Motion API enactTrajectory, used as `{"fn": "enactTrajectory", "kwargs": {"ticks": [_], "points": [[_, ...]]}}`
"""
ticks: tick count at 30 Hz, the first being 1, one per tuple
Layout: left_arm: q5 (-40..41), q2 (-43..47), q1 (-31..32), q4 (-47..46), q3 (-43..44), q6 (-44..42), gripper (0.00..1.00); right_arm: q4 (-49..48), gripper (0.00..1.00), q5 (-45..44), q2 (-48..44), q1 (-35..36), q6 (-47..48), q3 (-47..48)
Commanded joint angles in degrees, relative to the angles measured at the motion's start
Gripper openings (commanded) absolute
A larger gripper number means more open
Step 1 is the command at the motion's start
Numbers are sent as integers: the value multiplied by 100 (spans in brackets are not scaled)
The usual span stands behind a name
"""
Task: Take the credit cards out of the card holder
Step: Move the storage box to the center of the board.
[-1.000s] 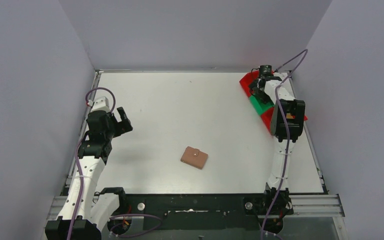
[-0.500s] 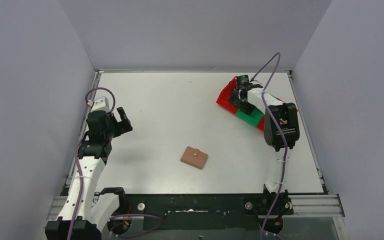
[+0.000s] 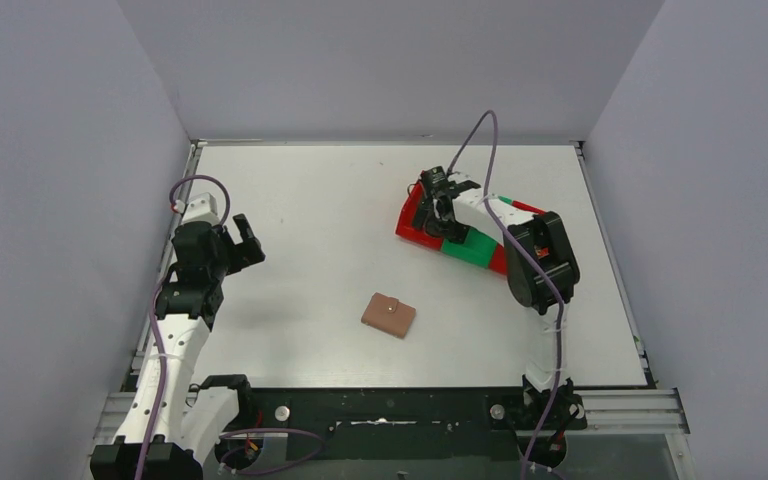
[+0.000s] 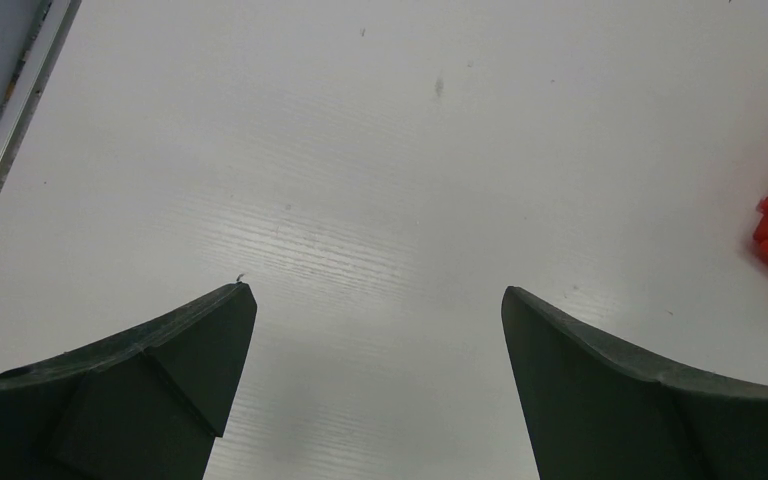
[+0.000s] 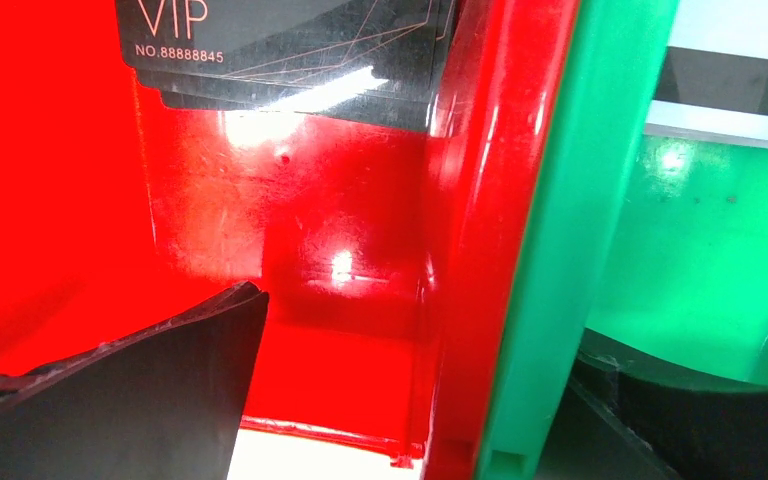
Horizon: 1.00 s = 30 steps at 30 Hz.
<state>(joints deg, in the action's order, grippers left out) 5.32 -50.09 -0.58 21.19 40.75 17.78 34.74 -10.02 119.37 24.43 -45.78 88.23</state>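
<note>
Left end effector [image 4: 375, 295] above white tabletop [image 4: 360, 150]

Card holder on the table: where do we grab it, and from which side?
Probably from straight above. The card holder lies flat and closed on the table, so no side offers a lip to get under. Pinch across its two long edges, with the wrist turned to match its skew to the table edge.
</note>
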Motion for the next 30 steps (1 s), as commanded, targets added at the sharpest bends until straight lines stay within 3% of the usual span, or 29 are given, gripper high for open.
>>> {"fn": "enactTrajectory", "kwargs": {"ticks": [1,14,30], "points": [[-16,110,-45,-219,91,-29,97,75,82,56,-211,373,110,80],[5,121,-48,-181,100,-38,97,180,84,165,-84,1412,699,413],[32,149,-48,-182,99,-29,97,319,84,146,295,2180,1006,1149]]}}
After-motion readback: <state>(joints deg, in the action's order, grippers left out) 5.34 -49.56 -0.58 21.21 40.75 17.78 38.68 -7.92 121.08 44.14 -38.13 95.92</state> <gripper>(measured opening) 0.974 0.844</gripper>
